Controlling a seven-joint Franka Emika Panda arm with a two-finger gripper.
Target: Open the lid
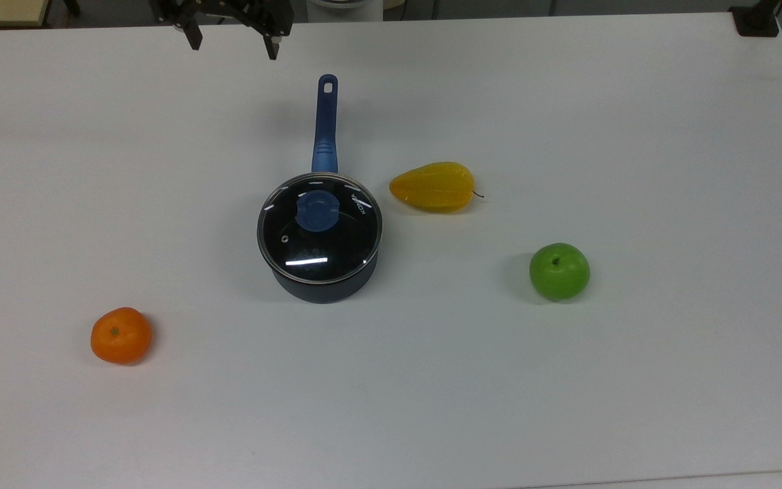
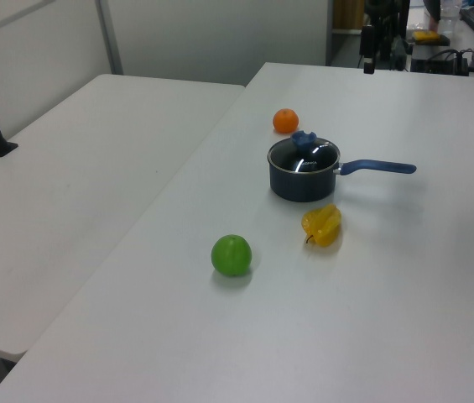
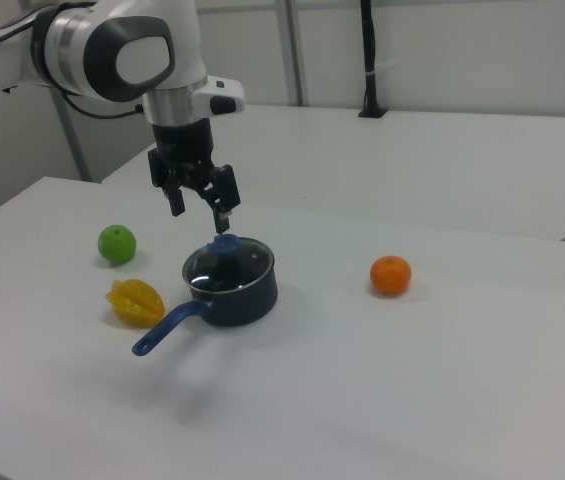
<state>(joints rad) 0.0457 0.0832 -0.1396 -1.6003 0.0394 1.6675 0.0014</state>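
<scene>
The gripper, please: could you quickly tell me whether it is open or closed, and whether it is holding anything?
Gripper: open, holding nothing, up in the air and not touching the lid.

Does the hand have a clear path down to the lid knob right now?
Probably yes. The hand is open above the table, and nothing stands between it and the lid's blue knob. The yellow fruit, apple and orange lie well off to the sides.
</scene>
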